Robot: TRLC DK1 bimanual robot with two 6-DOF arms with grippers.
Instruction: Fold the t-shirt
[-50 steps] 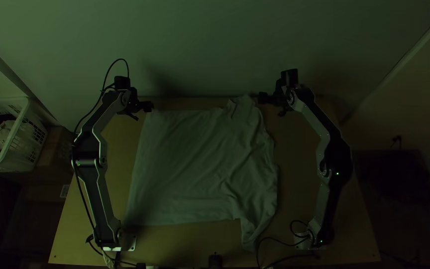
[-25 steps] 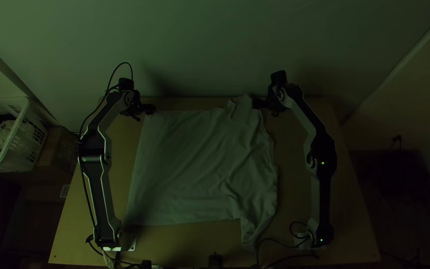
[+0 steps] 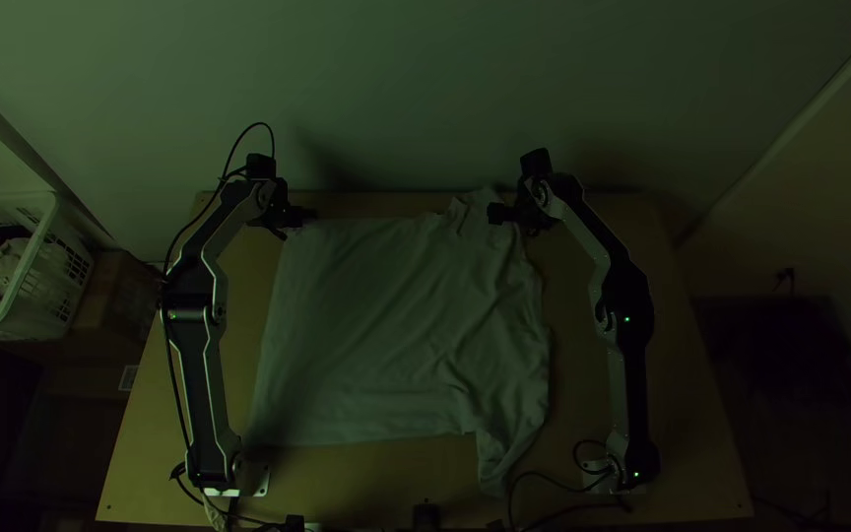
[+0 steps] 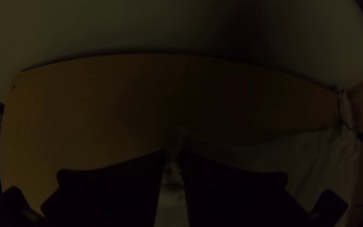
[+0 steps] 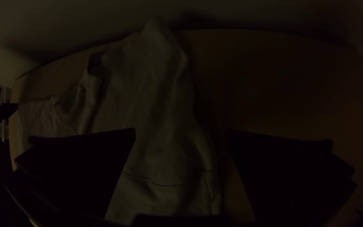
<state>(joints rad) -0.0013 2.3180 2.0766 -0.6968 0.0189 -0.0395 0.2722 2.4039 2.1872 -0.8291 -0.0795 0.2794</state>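
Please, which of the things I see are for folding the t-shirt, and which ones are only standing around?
For the job:
- t-shirt, spread with creases
- left end effector
- right end effector
- table, as work surface

Apparently not for it:
- white basket
- cloth pile inside it
- brown box beside it

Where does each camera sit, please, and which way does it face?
Top view: high over the near edge of the table, looking steeply down; left arm and right arm flank the spread t-shirt.
Left wrist view: on the left arm's wrist, facing the table's far edge and the wall; its own left gripper shows.
Right wrist view: on the right arm's wrist, facing the shirt and far edge; the right gripper's two parted fingers show.
Both wrist views share shirt, table and wall.
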